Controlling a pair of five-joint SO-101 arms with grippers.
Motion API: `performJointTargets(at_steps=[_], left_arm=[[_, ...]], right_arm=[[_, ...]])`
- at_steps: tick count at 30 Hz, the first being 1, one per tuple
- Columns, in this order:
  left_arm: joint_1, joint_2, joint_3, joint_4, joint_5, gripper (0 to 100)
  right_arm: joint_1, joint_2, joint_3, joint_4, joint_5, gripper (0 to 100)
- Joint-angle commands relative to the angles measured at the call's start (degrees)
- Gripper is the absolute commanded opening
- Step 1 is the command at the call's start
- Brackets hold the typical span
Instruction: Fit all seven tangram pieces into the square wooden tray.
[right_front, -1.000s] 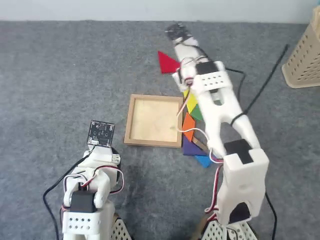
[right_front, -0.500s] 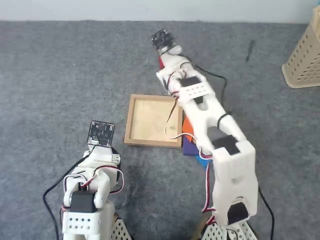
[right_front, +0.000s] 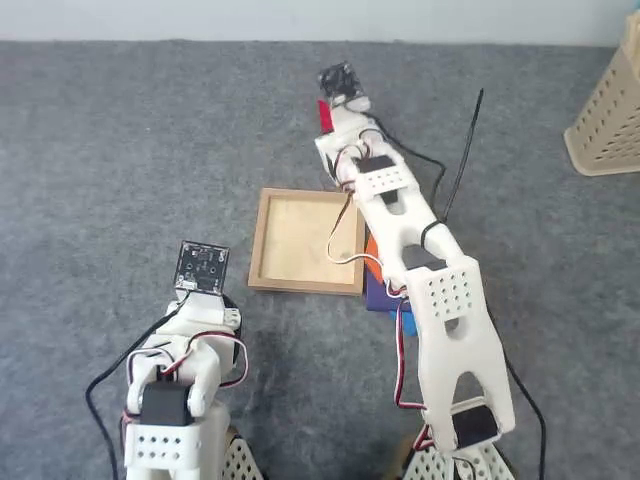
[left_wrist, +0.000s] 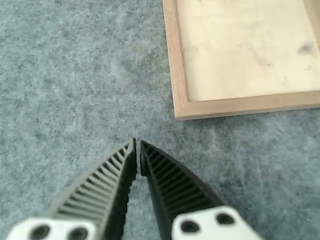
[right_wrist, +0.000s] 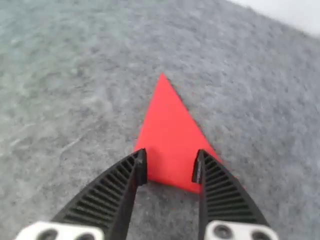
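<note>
Red triangle (right_wrist: 170, 135) lies flat on the grey carpet (right_front: 120, 150) at about 12 o'clock from the wooden tray (right_front: 262, 240). The right gripper (right_wrist: 170, 167) is poised over its wide end, jaws spread. Left gripper (left_wrist: 137, 147), pinched closed on nothing, hangs near the tray's 7 o'clock corner.

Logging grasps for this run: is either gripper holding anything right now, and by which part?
Nothing is held. The right gripper is open, its jaws over the wide end of the red triangle; the left gripper is shut on nothing.
</note>
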Motion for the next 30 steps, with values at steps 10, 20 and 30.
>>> performJointTargets(at_steps=[10, 20, 30], left_arm=[[-0.3, -0.2, -0.3, 0.3, 0.5, 1], [-0.3, -0.2, -0.3, 0.3, 0.5, 1], [-0.3, -0.2, -0.3, 0.3, 0.5, 1]], right_arm=[[3.6, 9.2, -29.5, 38.3, -3.6, 16.2], [5.5, 9.6, -45.5, 71.4, -3.4, 16.2], [5.3, 9.7, -59.2, 74.4, 0.6, 16.5]])
